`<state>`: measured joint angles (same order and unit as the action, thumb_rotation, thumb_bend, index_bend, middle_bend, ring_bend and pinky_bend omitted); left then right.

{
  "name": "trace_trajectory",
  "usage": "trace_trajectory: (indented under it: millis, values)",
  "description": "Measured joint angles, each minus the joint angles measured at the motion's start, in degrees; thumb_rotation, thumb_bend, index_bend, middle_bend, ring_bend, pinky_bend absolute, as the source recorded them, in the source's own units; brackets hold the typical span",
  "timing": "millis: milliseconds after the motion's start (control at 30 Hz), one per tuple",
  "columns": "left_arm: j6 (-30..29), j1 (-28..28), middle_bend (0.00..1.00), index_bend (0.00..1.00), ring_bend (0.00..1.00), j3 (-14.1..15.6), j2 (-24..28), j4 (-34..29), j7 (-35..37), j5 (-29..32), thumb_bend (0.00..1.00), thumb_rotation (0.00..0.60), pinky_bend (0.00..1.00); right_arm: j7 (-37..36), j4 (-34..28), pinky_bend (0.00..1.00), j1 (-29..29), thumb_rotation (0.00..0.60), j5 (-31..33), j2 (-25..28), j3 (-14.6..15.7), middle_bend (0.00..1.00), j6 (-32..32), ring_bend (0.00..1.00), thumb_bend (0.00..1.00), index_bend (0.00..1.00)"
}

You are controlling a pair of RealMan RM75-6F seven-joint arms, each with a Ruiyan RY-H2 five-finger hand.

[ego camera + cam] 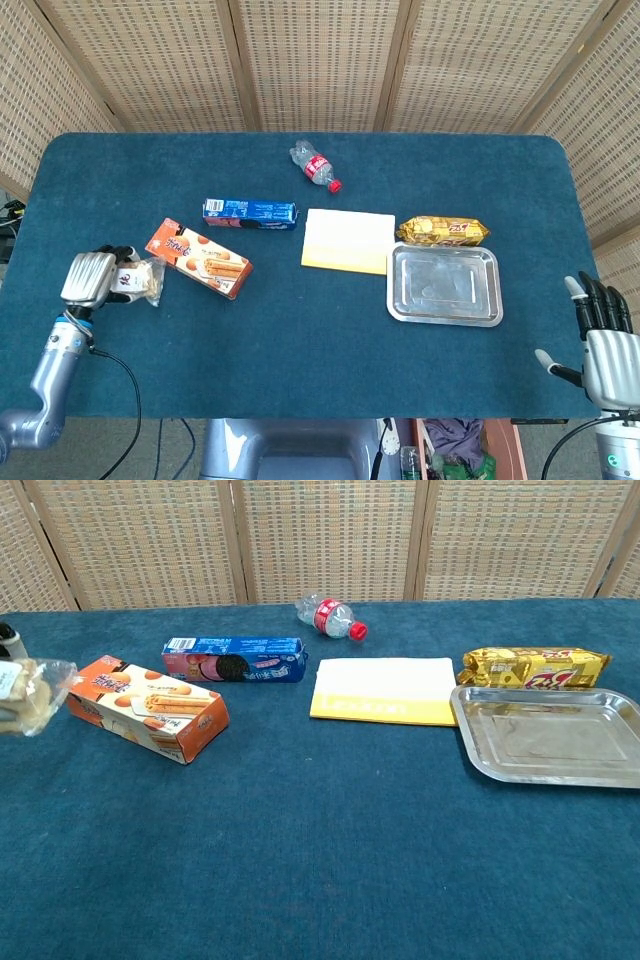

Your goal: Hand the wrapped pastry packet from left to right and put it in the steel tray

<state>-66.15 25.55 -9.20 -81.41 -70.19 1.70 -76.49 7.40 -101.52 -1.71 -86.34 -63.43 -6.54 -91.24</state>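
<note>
Left hand (88, 277) grips the wrapped pastry packet (135, 281) at the near-left part of the counter (300, 340), the clear wrapper bunched in its fingers and, in the chest view, raised off the blue cloth. Right hand (605, 350) waits far across at the opposite near corner, empty, fingers spread and pointing up. The step in hand appears to be the lift and carry toward the middle for the exchange; it would go best with the packet kept high and the grip on one end of the wrapper, leaving the other end free for the right hand to take, since thin film is likely to slip or crumple. Just beside the left hand, on its inner side, lies the orange biscuit box (199, 259), nearly touching the packet, and a low sweep inward could knock it; a path nearer the robot than the box looks safer. Beyond the box from the hand sit a blue cookie pack (250, 213) and, farther still, a small bottle (315, 166) on its side. The yellow pad (346, 241) lies between the two hands toward the middle of the counter. The steel tray (444, 285), empty, rests well apart from the left hand and closer to the right one, with a gold snack packet (443, 231) touching or nearly touching its far rim, so the drop should come in from the near side.
</note>
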Motion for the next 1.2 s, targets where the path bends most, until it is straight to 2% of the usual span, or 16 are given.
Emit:
trace_trajectory:
  millis: [167,333,467,567,700,767,800,833,900,933,1033,1200]
  values:
    - [-1.5,0.51,0.52,0.6,0.39,-0.59,4.48,-9.61,-0.3,-2.93,0.0,0.6,0.52,0.1,-0.09,0.0,0.01,0.6,0.0,0.04,0.01,0.0,-0.02,0.0,0.0,0.0]
    - [1.0,5.4,0.52,0.6,0.39,-0.5,5.88,-17.14,-0.44,-9.94,0.0,0.6,0.52,0.47,0.14,0.0,-0.11,0.6,0.62,-0.09,-0.2,0.0,0.22,0.0,0.0,0.0]
    - [5.59,10.98,0.52,0.6,0.39,-0.88,3.28,-19.04,-3.81,-12.78,0.0,0.6,0.52,0.68,0.5,0.0,-0.41,0.6,2.03,-0.25,-0.64,0.0,0.97,0.0,0.0,0.0]
    - [10.4,15.09,0.52,0.6,0.39,-1.72,-0.07,-19.25,-7.55,-11.73,0.0,0.6,0.52,0.86,0.84,0.0,-0.65,0.6,3.26,-0.39,-1.04,0.0,1.52,0.0,0.0,0.0]
    - [16.7,21.39,0.51,0.6,0.39,-3.17,-6.33,-16.42,-12.61,-9.06,0.0,0.6,0.51,1.53,1.2,0.0,-0.96,0.6,4.41,-0.69,-1.51,0.0,2.02,0.0,0.0,0.0]
    - [18.81,23.66,0.47,0.55,0.38,-3.64,-8.62,-14.35,-13.21,-8.04,0.0,0.6,0.49,1.81,1.28,0.0,-1.12,0.6,4.74,-0.79,-1.7,0.0,2.19,0.0,0.0,0.0]
    - [20.09,24.99,0.4,0.46,0.34,-3.84,-9.89,-13.0,-13.38,-7.47,0.0,0.6,0.44,1.93,1.29,0.0,-1.22,0.6,5.07,-0.83,-1.86,0.0,2.31,0.0,0.0,0.0]
    - [20.98,25.87,0.27,0.3,0.24,-3.93,-10.67,-12.1,-13.48,-7.11,0.0,0.6,0.37,2.0,1.29,0.0,-1.29,0.6,5.36,-0.84,-1.99,0.0,2.4,0.0,0.0,0.0]
    - [22.8,27.47,0.07,0.07,0.06,-4.04,-12.1,-10.66,-13.4,-6.08,0.0,0.6,0.21,2.1,1.28,0.0,-1.41,0.6,6.07,-0.85,-2.32,0.0,2.57,0.0,0.0,0.0]
    - [23.39,27.87,0.01,0.01,0.01,-4.07,-12.42,-10.41,-13.18,-5.54,0.0,0.6,0.13,2.14,1.29,0.0,-1.43,0.6,6.35,-0.85,-2.43,0.0,2.61,0.0,0.0,0.0]
    - [24.73,28.66,0.0,0.0,0.0,-4.27,-12.62,-10.46,-12.17,-3.55,0.0,0.6,0.03,2.25,1.38,0.0,-1.42,0.6,6.92,-0.89,-2.52,0.0,2.74,0.0,0.0,0.0]
    - [24.64,27.94,0.0,0.0,0.0,-4.42,-8.88,-13.94,-11.69,-0.79,0.0,0.6,0.0,2.47,1.57,0.0,-1.65,0.6,5.82,-0.92,-1.54,0.0,3.64,0.0,0.0,0.0]
